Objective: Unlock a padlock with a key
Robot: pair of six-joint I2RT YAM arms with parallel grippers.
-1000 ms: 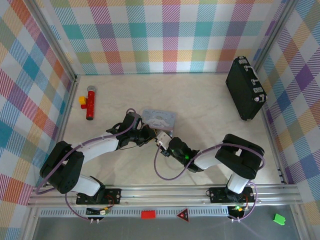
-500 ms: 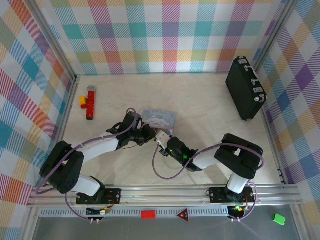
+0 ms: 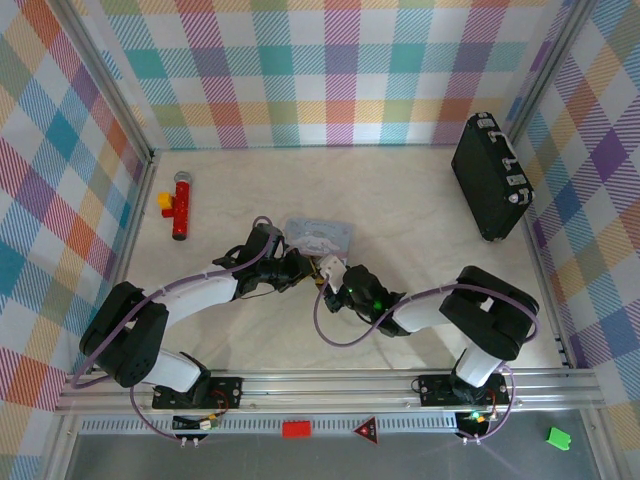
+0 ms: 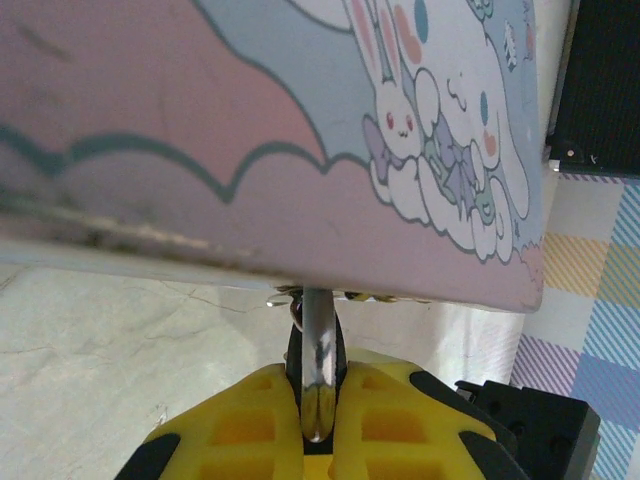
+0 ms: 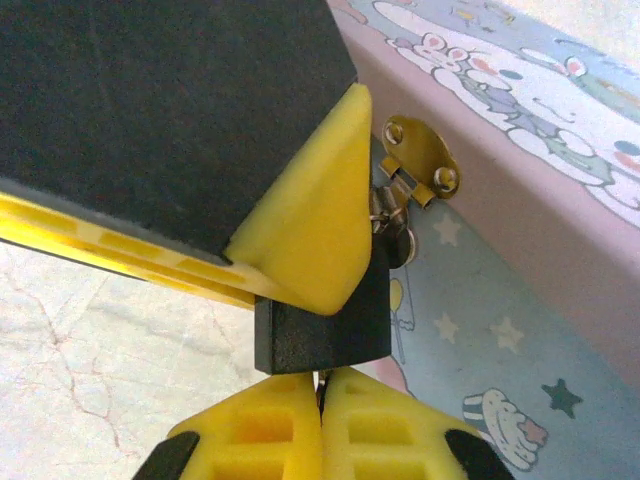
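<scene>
Both reach inward, low: left claw point(image 4: 318, 420) clamps the padlock point(image 5: 320, 335), right claw point(image 5: 322, 400) shut beneath.

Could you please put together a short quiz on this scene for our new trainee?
1. True or false: the black case stands apart from the box, over by the right wall.
2. What do the left fingers pinch? A) the silvery loop of the padlock; B) the box; C) the black case.
3. Fill in: the right fingers, just under the padlock, are ___ (open or shut).

Key: 1 true; 2 A; 3 shut.
</scene>
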